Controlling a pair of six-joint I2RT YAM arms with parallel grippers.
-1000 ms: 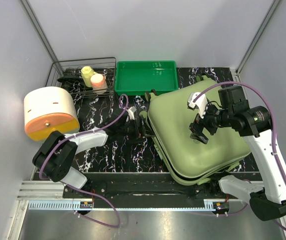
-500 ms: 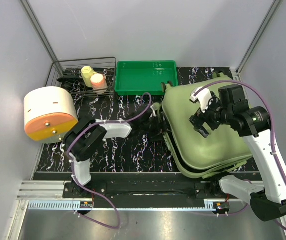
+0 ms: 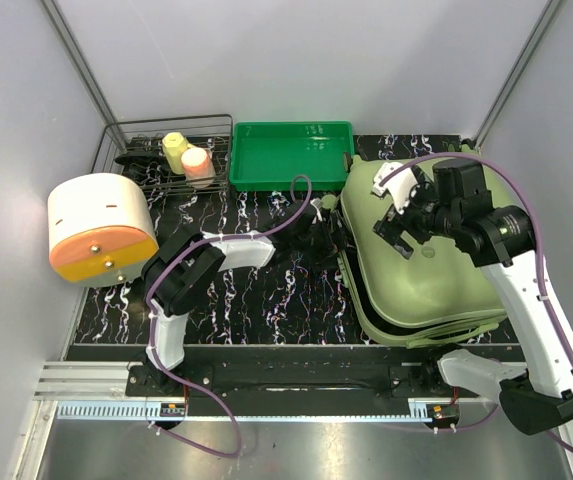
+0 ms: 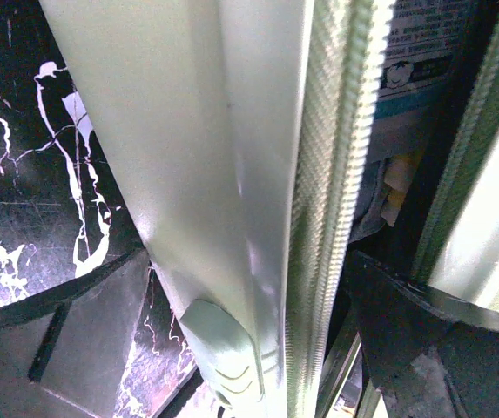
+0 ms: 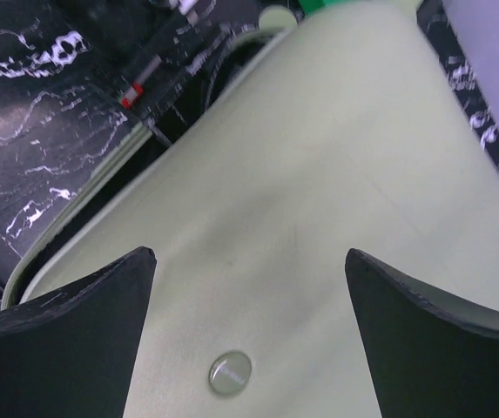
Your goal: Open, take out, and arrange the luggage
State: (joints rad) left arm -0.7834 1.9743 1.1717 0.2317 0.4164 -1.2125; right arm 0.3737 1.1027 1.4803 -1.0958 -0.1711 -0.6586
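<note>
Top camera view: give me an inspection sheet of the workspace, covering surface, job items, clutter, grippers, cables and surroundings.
Surface: black marbled tabletop.
Job's things: pale olive suitcase lying flat at right, lid ajar; printed packet visible in the gap.
Clutter: green tray; wire rack holding a yellow bottle and a pink bottle; cream-and-orange drum.
Grippers: left gripper open, straddling the suitcase's zip rim; right gripper open, above the lid.
Cables: left purple cable and right purple cable loop freely; no snag seen.
Surroundings: grey walls; metal rail at near edge.
</note>
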